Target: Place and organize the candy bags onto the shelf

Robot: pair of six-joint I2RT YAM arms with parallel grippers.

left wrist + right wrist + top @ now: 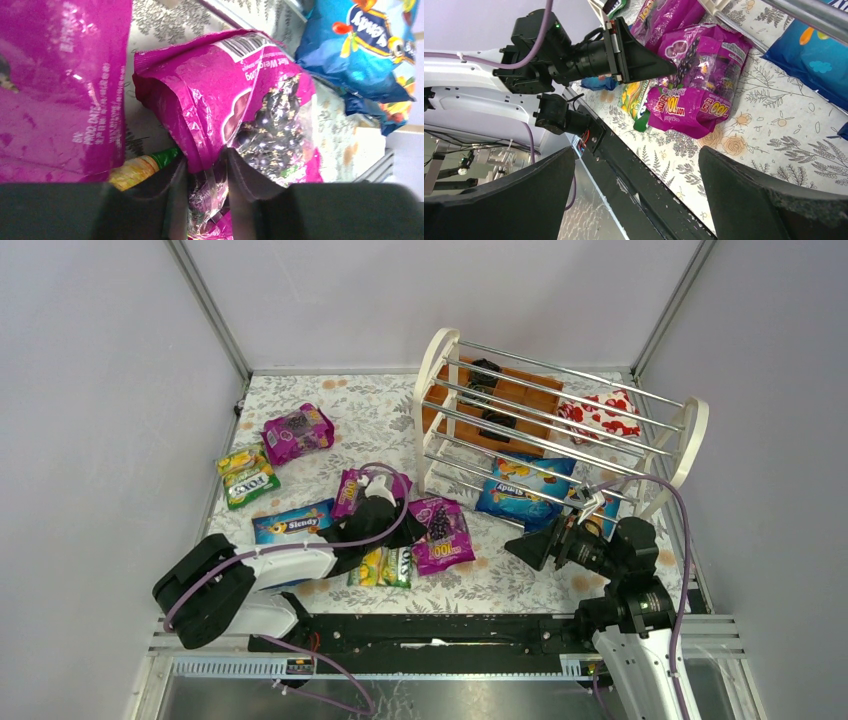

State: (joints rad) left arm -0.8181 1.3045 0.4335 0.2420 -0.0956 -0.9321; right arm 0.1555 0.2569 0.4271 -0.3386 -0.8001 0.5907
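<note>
My left gripper (408,530) is shut on the edge of a magenta grape bag (441,533), which lies on the floral table in front of the shelf (560,420). In the left wrist view the jaws (207,172) pinch that bag (250,100). My right gripper (527,546) is open and empty, raised over the table to the right of that bag. In its wrist view (636,152) it faces the bag (694,75) and the left gripper (644,57). A blue Slendy bag (525,490) lies on the shelf's lowest tier.
Loose bags lie to the left: magenta (297,432), FOX'S (247,475), Slendy (293,522), another magenta (350,490) and a FOX'S (382,567) under my left gripper. A red-white pack (600,415) and an orange-brown board (505,400) lie under the shelf's bars. The black base rail (634,165) is along the table's near edge.
</note>
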